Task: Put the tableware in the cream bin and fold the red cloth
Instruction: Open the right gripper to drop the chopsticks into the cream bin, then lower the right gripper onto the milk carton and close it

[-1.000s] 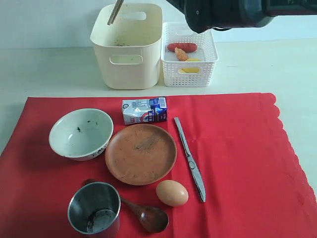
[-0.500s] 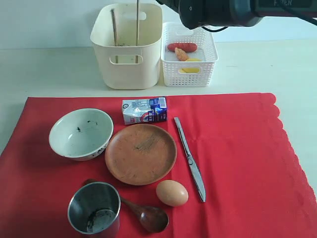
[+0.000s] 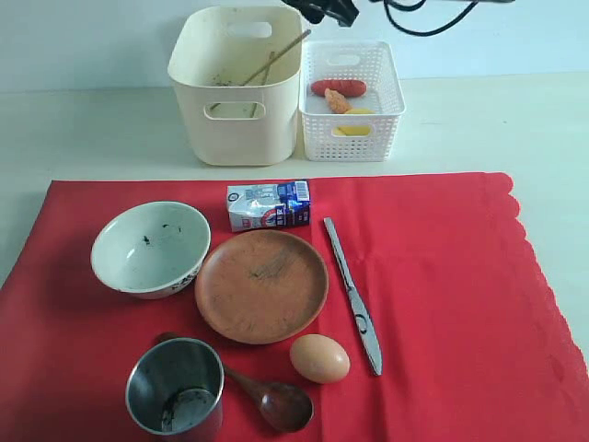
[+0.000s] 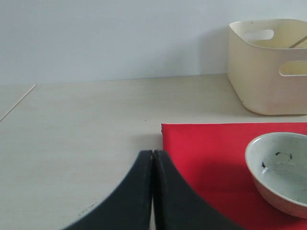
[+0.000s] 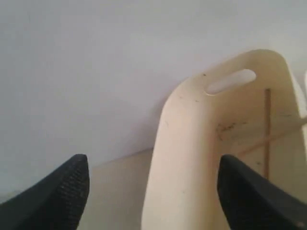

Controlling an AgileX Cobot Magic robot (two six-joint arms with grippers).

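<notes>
Pale, matte tabletop [image 3: 92, 129] runs back to a plain light wall. Out over the bare table left of the cloth, the left gripper [image 4: 152, 153] has its smooth black curved fingers pressed flat together, with nothing between them. The right gripper [image 5: 153, 165] is up at the far edge of the scene, with the bin in front of it. Its dark, slightly grainy fingers are spread wide and hold nothing.

The cream bin [image 3: 235, 124] is a tall, smooth plastic tub with rounded corners and oval handle slots, standing at the far side. The wooden chopsticks [image 3: 267, 64] lie crossed inside it, slanting from its floor up to the far right rim. A white perforated basket [image 3: 350, 147] touches the bin's right side.

The red cloth [image 3: 442, 304] lies flat on the near side, its scalloped edge to the right. On it rest:
- a white speckled bowl [image 3: 150, 247] at the left
- a brown round plate [image 3: 261, 285] at the middle
- a shiny steel cup [image 3: 175, 387] at the near left, upright
- a dark wooden spoon [image 3: 271, 398], handle running far-left behind the cup
- a silver knife [image 3: 352, 295] right of the plate, long axis far to near, drifting right towards the near end
</notes>
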